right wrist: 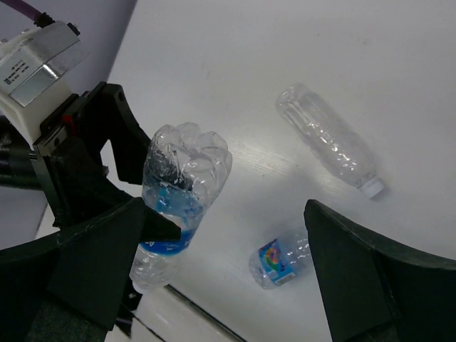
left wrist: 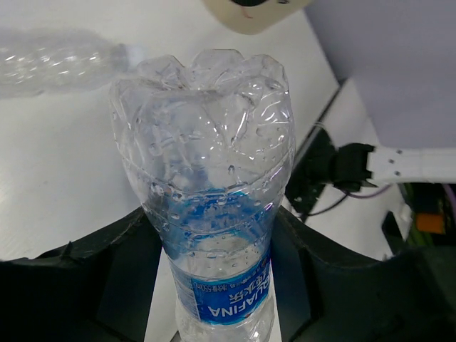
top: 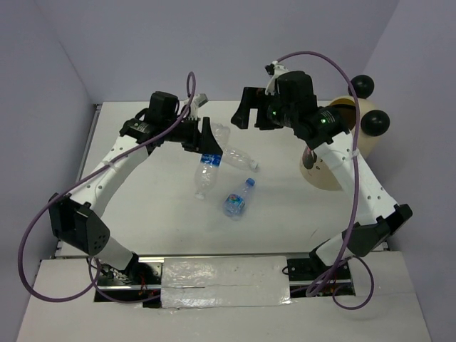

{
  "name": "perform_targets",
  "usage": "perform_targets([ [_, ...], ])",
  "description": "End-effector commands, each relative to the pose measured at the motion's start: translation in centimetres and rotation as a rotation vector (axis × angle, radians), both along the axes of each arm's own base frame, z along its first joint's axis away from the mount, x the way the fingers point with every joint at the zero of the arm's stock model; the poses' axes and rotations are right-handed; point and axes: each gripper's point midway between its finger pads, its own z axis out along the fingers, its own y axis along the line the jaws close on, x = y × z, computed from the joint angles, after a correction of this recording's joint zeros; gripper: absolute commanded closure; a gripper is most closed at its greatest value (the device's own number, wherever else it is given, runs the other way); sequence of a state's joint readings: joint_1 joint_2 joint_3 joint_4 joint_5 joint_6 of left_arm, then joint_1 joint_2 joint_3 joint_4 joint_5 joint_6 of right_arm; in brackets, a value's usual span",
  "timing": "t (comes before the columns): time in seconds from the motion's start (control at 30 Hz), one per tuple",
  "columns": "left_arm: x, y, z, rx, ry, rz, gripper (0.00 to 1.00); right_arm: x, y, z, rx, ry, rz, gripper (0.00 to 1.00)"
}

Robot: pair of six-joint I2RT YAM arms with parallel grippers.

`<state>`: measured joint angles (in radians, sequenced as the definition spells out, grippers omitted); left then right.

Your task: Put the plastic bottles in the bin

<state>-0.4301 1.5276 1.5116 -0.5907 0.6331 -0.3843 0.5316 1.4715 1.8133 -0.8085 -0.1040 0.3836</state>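
From the camera above, I see the left gripper [top: 201,142] clenched on the labelled bottle [top: 206,169], near the wide end, with the neck pointing toward the arm bases. The bare bottle [top: 236,157] lies on the table [top: 157,221] just beside it, and the blue-capped bottle [top: 236,202] lies a little nearer to the bases. The bin [top: 324,174] stands at the right side, well apart from all three, and the right arm covers much of its dark opening. The right gripper [top: 248,114] hangs above the far part of the table with its fingers spread and nothing between them.

In the left wrist view, the two black fingers press on both sides of the labelled bottle, just above the blue label, and its ribbed bottom points toward the camera. The bare bottle is seen at the upper left, and the edge of the bin at the top.

In the right wrist view, the right gripper's fingers stand wide apart over the table and grasp nothing. Below them are the held bottle, the bare bottle and the blue-capped bottle. The held bottle is already off the table.

As I judge it, the work is near its beginning. One bottle is grasped but not carried to the bin, and two more wait on the table. Whether any bottle is already inside the bin, the pictures do not show.
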Motion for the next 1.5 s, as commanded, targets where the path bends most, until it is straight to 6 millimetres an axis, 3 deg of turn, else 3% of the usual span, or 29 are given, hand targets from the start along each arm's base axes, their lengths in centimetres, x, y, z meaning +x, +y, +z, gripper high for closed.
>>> perform_targets([
  [0.0, -2.1, -1.8, 3.9, -0.174, -0.044, -0.207, 0.34, -0.8, 1.7, 1.6, 0.109, 0.042, 0.076, 0.00],
  [0.33, -3.2, -2.2, 5.4, -0.239, -0.049, -0.268, 0.35, -1.3, 4.8, -1.1, 0.234, 0.198, 0.169, 0.00],
  [0.8, -2.5, -2.2, 4.6, -0.215, -0.043, -0.237, 0.33, -2.1, 6.6, -4.5, 0.285, 0.312, 0.217, 0.02],
  [0.9, -2.5, -2.1, 4.6, -0.212, -0.042, -0.233, 0.32, -2.2, 6.9, -4.5, 0.303, 0.316, 0.228, 0.10],
  [0.97, -2.5, -2.1, 4.6, -0.207, -0.043, -0.231, 0.27, -2.2, 6.9, -4.3, 0.306, 0.312, 0.231, 0.22],
  [1.0, -2.4, -2.0, 4.6, -0.202, -0.046, -0.227, 0.14, -2.2, 6.8, -4.2, 0.307, 0.308, 0.223, 0.32],
  [1.07, -2.4, -2.0, 4.7, -0.194, -0.047, -0.226, 0.03, -2.0, 6.6, -4.1, 0.298, 0.300, 0.209, 0.43],
  [1.13, -2.1, -1.8, 4.6, -0.178, -0.052, -0.209, 0.01, -1.8, 6.3, -3.7, 0.286, 0.282, 0.194, 0.48],
  [1.27, -1.0, -0.8, 4.3, -0.097, -0.066, -0.128, 0.01, -0.4, 3.5, -4.1, 0.153, 0.253, 0.069, 0.48],
  [1.3, -0.9, -0.5, 4.4, -0.083, -0.078, -0.119, 0.01, 0.4, 2.4, -2.6, 0.122, 0.196, 0.038, 0.48],
  [1.37, -0.8, 0.8, 4.9, -0.064, -0.090, -0.081, 0.01, 2.0, -1.4, -2.7, 0.011, 0.156, -0.096, 0.48],
  [1.4, -0.8, 1.3, 5.0, -0.063, -0.094, -0.072, 0.00, 2.7, -2.8, -0.9, -0.006, 0.101, -0.147, 0.47],
  [1.47, -0.8, 2.7, 6.1, -0.114, -0.104, -0.058, 0.01, 3.8, -7.3, 0.4, -0.146, 0.007, -0.320, 0.47],
])
